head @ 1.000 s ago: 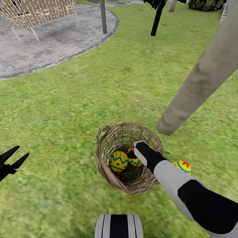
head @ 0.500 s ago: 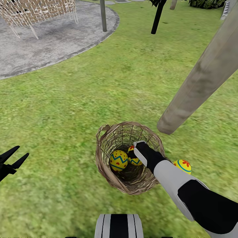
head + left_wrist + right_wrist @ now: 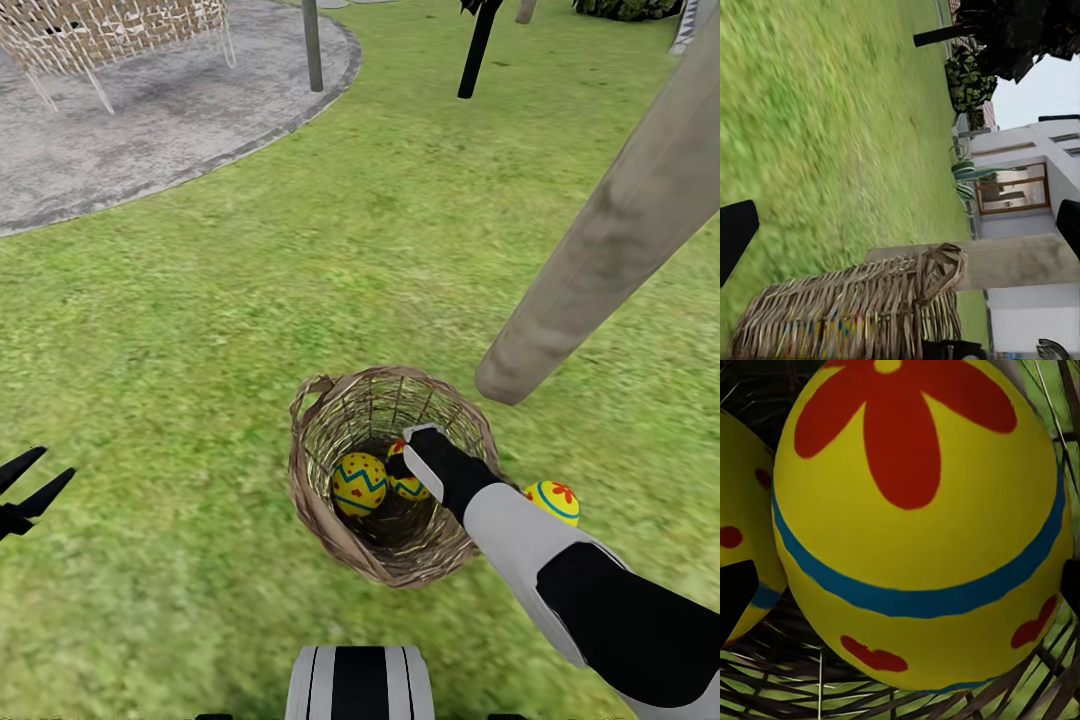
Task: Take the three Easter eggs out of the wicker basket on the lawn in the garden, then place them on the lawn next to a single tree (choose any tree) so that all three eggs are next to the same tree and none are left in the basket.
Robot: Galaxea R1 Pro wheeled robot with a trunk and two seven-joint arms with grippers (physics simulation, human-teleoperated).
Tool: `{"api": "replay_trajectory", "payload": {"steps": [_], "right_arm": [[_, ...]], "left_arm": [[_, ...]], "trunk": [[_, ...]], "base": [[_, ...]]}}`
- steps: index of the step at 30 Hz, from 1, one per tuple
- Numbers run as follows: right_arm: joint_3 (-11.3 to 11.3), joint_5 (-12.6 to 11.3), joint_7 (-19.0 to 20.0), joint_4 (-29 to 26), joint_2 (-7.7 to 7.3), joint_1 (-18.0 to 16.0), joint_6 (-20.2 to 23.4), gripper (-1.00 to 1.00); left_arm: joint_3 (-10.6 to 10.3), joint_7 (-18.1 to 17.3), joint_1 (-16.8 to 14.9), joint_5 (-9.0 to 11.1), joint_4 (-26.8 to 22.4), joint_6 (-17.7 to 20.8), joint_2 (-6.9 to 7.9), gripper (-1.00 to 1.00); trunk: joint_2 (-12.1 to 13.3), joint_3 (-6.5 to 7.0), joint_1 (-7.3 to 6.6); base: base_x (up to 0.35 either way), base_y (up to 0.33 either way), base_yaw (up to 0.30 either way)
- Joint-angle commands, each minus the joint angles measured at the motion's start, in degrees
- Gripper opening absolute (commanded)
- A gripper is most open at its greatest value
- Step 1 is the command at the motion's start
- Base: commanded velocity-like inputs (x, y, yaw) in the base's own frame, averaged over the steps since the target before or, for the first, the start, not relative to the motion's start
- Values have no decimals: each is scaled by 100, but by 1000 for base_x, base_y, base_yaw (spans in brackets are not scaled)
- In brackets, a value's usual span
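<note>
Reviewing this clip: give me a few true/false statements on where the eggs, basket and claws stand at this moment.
1. Two Easter eggs lie inside the wicker basket. True.
2. The right claw reaches into the basket. True.
3. All three eggs are in the basket. False: one egg lies on the lawn beside it, near the tree.
4. The left claw holds an egg. False: it is open and holds nothing.
5. The basket stands on the patio. False: it stands on grass.

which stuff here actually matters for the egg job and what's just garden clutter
Belongs to the job:
- two Easter eggs in the basket
- third egg on the grass
- wicker basket
- tree trunk
- lawn
- right gripper, reaching into the basket

Just lying about:
- grey patio
- lattice chair
- left gripper, idle over the grass
</note>
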Motion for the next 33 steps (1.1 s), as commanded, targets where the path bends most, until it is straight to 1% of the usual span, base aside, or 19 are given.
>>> {"api": "replay_trajectory", "payload": {"steps": [1, 2, 4, 6, 8, 12, 16, 18, 21, 23, 24, 28, 33], "right_arm": [[44, -56, -60, -7, -4, -4, 17, 100], [44, -55, -68, -7, -4, -5, 17, 100], [44, -53, -74, -5, -4, -5, 21, 100], [44, -53, -75, -3, -8, -5, 24, 100], [44, -53, -76, -6, -11, -5, 22, 100], [44, -53, -80, -7, -4, -5, 7, 100], [44, -53, -76, -7, -5, -5, -10, 100], [44, -53, -76, -8, -10, -5, -17, 100], [44, -53, -76, -10, -12, -5, -18, 100], [44, -53, -76, -8, -13, -5, -18, 100], [44, -53, -76, -7, -13, -5, -18, -100], [38, -53, -58, -9, -20, -5, -18, -100], [36, -53, -42, -9, -22, -5, -18, -100]], "left_arm": [[5, -25, -3, -13, 1, 20, 33, 100], [3, -26, -2, -13, 1, 20, 66, 100], [4, -27, -2, -13, 1, 20, 68, 100], [5, -27, -2, -13, 1, 20, 66, 100], [1, -27, -2, -13, 1, 20, 66, 100], [-4, -27, -2, -13, 1, 20, 53, 100], [-4, -27, -2, -14, 1, 20, 50, 100], [-4, -27, -2, -19, 1, 20, 50, 100], [-4, -27, -2, -17, 1, 20, 43, 100], [-4, -27, -2, -17, 1, 20, 42, 100], [-4, -27, -2, -19, 1, 20, 42, 100], [-4, -27, -2, -14, 1, 20, 35, 100], [-4, -27, -2, -13, 6, 20, 33, 100]], "trunk": [[-2, -4, -1], [-2, -4, -1], [-4, -48, 4], [-4, -48, 4], [-7, -93, 9], [-7, -93, 9], [-10, -137, 14], [-10, -137, 14], [-12, -181, 19], [-12, -181, 19], [-14, -203, 22], [-16, -248, 27], [-18, -270, 30]], "base": [[0, 0, 0], [0, 0, 0], [0, 0, 0], [0, 0, 0], [0, 0, 0], [0, 0, 0], [0, 0, 0], [0, 0, 0], [0, 0, 0], [0, 0, 0], [0, 0, 0], [0, 0, 0], [0, 0, 0]]}}
